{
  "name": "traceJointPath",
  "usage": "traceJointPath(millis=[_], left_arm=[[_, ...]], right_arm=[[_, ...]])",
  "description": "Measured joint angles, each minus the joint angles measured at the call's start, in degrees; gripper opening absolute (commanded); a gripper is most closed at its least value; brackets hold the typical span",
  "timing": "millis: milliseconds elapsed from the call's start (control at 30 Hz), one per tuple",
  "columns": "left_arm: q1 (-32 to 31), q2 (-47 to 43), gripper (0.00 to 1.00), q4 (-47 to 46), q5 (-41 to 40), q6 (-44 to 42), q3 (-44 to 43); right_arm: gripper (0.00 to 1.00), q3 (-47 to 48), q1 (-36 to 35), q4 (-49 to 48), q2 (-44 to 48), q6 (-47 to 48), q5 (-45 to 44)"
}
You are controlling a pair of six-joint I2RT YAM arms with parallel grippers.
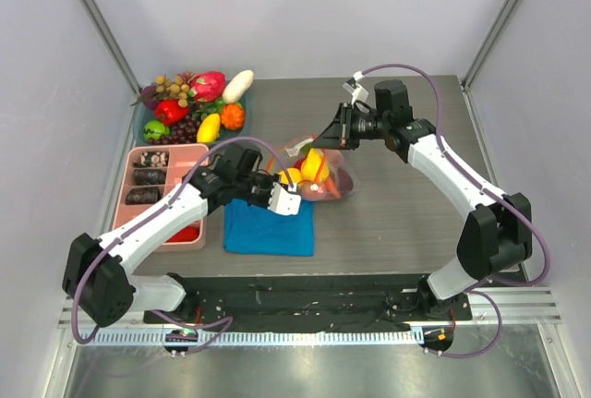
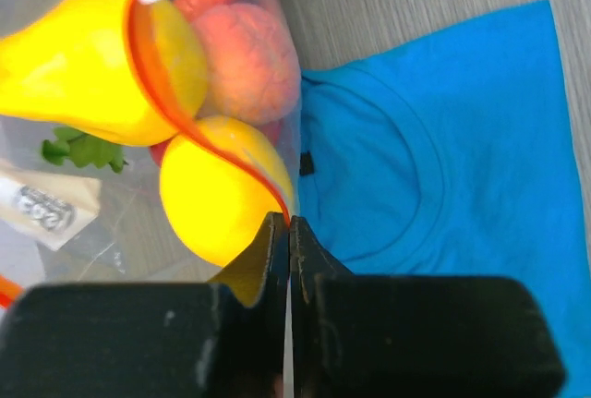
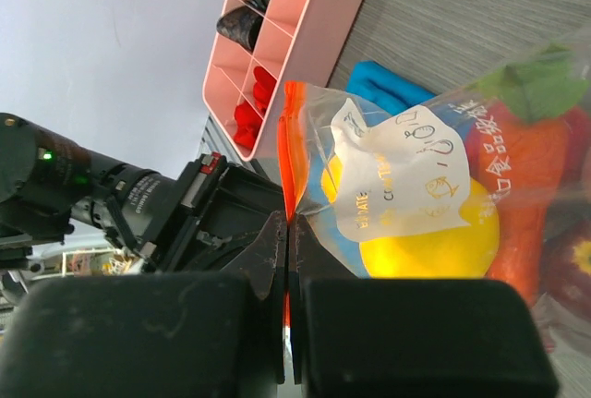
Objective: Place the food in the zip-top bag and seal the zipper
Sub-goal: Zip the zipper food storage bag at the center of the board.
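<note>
The clear zip-top bag (image 1: 319,174) lies mid-table, partly over the blue cloth, with food inside: a yellow lemon (image 2: 217,190), a pink peach (image 2: 245,52) and an orange carrot (image 3: 522,176). My left gripper (image 1: 284,199) is shut on the near end of the orange-red zipper (image 2: 152,75); its tips (image 2: 288,223) pinch the strip. My right gripper (image 1: 334,130) is shut on the far end of the zipper (image 3: 294,153), its tips (image 3: 288,223) closed on the strip. The bag (image 3: 416,176) hangs between the two grippers, its white label facing the right wrist view.
A blue folded cloth (image 1: 268,227) lies under and in front of the bag. A pink divided tray (image 1: 199,232) with dark and red items stands at the left. A teal dish (image 1: 140,126) holding several more toy fruits sits at the back left.
</note>
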State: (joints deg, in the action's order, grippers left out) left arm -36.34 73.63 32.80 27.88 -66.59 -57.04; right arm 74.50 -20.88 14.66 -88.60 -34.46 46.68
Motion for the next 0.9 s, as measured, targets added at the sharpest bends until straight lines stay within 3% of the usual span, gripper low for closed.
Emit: traceJointPath(millis=[167, 467, 700, 900], left_arm=[[-3.10, 0.07, 0.00, -2.84, -0.92, 5.40, -2.27], [-13.77, -1.40, 0.00, -3.61, -3.76, 21.92, -20.52], [-17.84, -1.68, 0.00, 1.09, -7.10, 31.56, -21.24], [-17.77, -1.49, 0.00, 2.25, -9.03, 38.42, -14.21]], right_arm=[[0.01, -0.13, 0.00, 3.72, 1.68, 4.37, -0.13], [0.01, 4.04, -1.09, 11.56, 5.86, 15.91, -0.90], [0.01, 1.77, -6.56, 14.60, 9.77, 24.55, -1.44], [0.01, -3.10, -11.74, 14.71, 9.25, 31.01, -3.41]])
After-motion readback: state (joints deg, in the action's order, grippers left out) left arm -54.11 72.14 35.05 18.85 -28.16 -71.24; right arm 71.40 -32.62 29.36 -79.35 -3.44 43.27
